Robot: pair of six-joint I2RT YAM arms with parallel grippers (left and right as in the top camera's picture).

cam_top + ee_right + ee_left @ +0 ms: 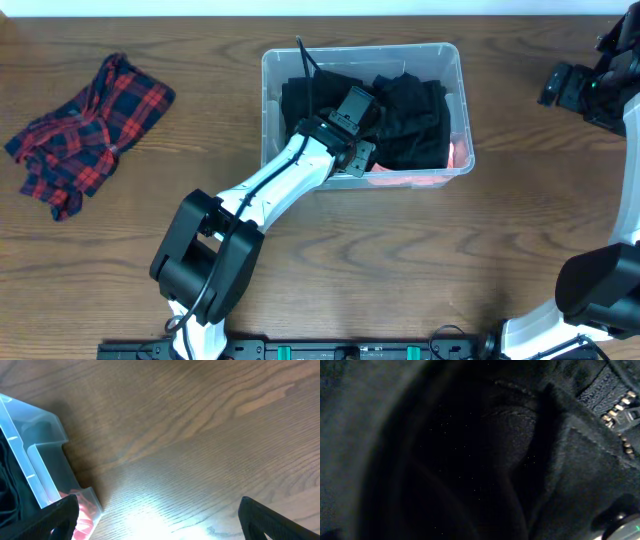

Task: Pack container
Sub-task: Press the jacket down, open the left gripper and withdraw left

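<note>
The container (380, 47) sits upper centre on the counter (400, 270). It is probably light, stiff, slick plastic, so take its thick rim. Your left claw (350, 120) is closed, buried in soft black clothes (415, 120). Your right claw (159, 520) hangs spread wide, empty.

The see-through plastic box with rounded corners (455, 62) has no colour. It is full of soft black clothes (415, 120), and a pink-orange piece (458, 153) shows at its near right corner. On the left lies a crumpled cloth with red and dark blue checks (85, 125). The brown wooden table (400, 260) has wavy grain lines.
</note>
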